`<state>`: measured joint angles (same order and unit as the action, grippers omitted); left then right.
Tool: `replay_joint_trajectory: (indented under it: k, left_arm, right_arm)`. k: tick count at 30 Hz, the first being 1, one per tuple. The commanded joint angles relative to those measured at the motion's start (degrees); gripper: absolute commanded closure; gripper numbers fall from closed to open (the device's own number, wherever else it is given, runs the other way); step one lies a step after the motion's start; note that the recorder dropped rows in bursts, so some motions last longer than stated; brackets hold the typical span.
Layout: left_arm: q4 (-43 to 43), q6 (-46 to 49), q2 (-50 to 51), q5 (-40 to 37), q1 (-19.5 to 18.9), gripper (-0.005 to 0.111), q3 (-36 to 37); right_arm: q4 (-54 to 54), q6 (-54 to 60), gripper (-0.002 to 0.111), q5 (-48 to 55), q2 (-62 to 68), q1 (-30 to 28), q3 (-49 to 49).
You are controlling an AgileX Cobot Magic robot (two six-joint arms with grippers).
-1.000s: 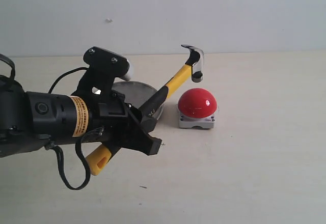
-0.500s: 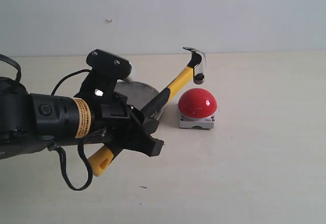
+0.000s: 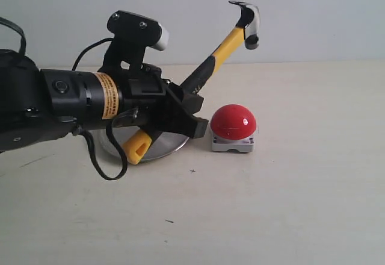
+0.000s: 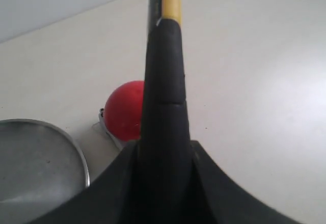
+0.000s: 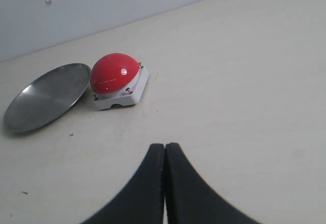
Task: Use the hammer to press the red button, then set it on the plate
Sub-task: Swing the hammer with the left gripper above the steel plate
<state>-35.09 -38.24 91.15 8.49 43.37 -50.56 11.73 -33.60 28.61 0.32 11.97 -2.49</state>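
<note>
My left gripper (image 3: 189,105) is shut on the black grip of the hammer (image 3: 225,45). The hammer slants up to the right, its dark head (image 3: 246,15) high above the red button (image 3: 233,121), not touching it. Its yellow looped tip (image 3: 137,148) hangs over the silver plate (image 3: 165,144), which lies left of the button, mostly behind my arm. In the left wrist view the hammer handle (image 4: 165,96) runs up between my jaws, with the button (image 4: 125,109) and plate (image 4: 35,158) beyond. My right gripper (image 5: 164,147) is shut and empty, well short of the button (image 5: 114,74) and plate (image 5: 48,96).
The pale tabletop (image 3: 301,187) stretches to the right and front of the button. A light wall (image 3: 313,18) rises behind the table. A black cable (image 3: 102,168) loops down from my left arm near the plate.
My left arm has lifted and moved back, raising the hammer head from just above the button to well above it. The yellow tip now hangs over the plate.
</note>
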Motion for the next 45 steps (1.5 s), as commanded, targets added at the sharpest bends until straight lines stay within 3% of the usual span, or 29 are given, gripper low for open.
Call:
replay_joint_trajectory:
  k: [1, 5, 8, 19, 28, 31, 34, 36, 45]
  left_arm:
    - [0.44, 0.42, 4.84, 1.07, -1.14, 0.107, -0.88]
    - [0.32, -3.96, 13.37, 0.7, -0.81, 0.107, -0.88]
    - [0.05, -3.94, 13.35, -0.37, -0.12, 0.107, -0.88]
    - [-1.12, -3.8, -12.61, -9.36, -0.12, 0.107, -1.88]
    - [-1.12, -6.91, -21.14, -13.79, -0.12, 0.107, -0.49]
    - [-1.12, -8.05, -21.68, -10.62, -0.23, 0.107, 1.39]
    - [-0.84, -10.95, -21.77, -2.28, -1.35, 0.107, 4.18]
    - [0.67, -11.66, -21.77, 3.98, -2.86, 0.107, 6.16]
    - [13.68, -8.4, -20.51, 16.62, -11.54, 0.107, 12.08]
  right_arm:
    - [-0.25, 0.0, 0.108, -0.41, -0.32, 0.04, 0.34]
    - [-0.25, 0.0, 0.108, -0.41, -0.32, 0.04, 0.34]
    - [-0.25, 0.0, 0.108, -0.41, -0.32, 0.04, 0.34]
    - [-0.25, 0.0, 0.108, -0.41, -0.32, 0.04, 0.34]
    - [-0.25, 0.0, 0.108, -0.41, -0.32, 0.04, 0.34]
    - [-0.25, 0.0, 0.108, -0.41, -0.32, 0.04, 0.34]
    - [-0.25, 0.0, 0.108, -0.51, -0.32, 0.04, 0.34]
    - [-0.25, 0.0, 0.108, -0.51, -0.32, 0.04, 0.34]
    - [-0.25, 0.0, 0.108, -0.51, -0.32, 0.04, 0.34]
